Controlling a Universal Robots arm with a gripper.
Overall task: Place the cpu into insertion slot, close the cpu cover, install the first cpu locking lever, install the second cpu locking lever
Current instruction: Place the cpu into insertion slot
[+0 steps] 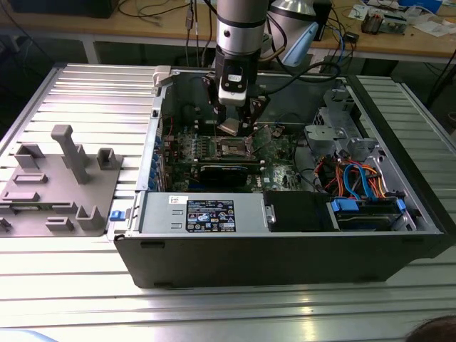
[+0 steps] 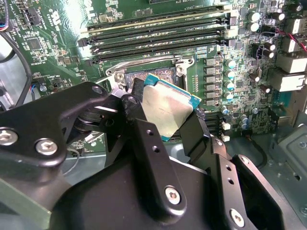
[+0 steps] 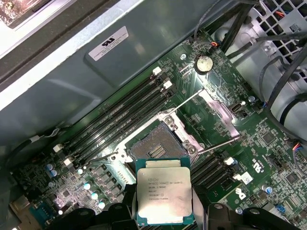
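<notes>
Cpu, flat dull-silver square, in black claw

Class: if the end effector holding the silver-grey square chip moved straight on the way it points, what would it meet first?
Probably the square socket with dark centre and metal rim in the green circuit board, ahead of the end effector; its silver-grey chip would touch first. Depth is unclear.

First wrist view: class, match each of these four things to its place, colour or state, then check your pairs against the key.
Things:
1. cpu
2. insertion slot
3. coin cell
4. memory slots

States:
A. round and silver
B. long, black, lying side by side
C. gripped in the hand
D. uncovered and empty, dark centre

Pairs: 1-C, 2-D, 3-A, 4-B
</notes>
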